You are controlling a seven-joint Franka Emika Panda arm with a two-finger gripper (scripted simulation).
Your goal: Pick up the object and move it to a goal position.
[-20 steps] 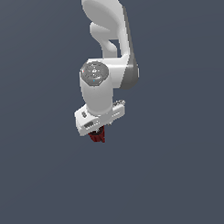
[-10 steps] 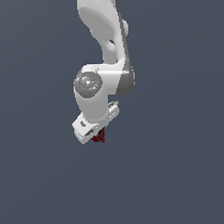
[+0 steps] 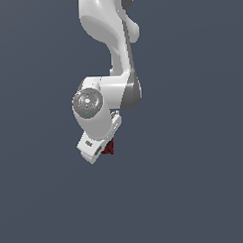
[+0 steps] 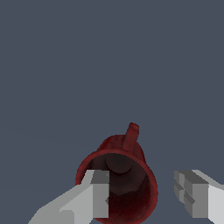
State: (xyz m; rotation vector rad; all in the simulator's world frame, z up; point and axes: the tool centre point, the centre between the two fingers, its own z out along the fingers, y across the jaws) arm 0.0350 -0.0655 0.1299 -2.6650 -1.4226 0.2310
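In the wrist view the object, a small dark red mug [image 4: 124, 175], has its dark mouth turned toward the camera and its handle [image 4: 131, 134] pointing away. My gripper [image 4: 144, 197] is open. One finger [image 4: 98, 192] overlaps the mug's rim and opening. The other finger [image 4: 192, 199] stands apart from the mug's wall, with a gap between them. Whether either finger touches the mug I cannot tell. In the exterior view only a dark red sliver of the mug [image 3: 109, 147] shows, beside the white hand [image 3: 92, 147], and the fingertips are hidden.
The white arm [image 3: 116, 54] comes down from the top of the exterior view. A plain dark grey-blue background [image 3: 195, 180] fills both views, with no other objects or edges.
The arm has bent and the hand has swung down toward the exterior view's left. The mug sits at almost the same spot.
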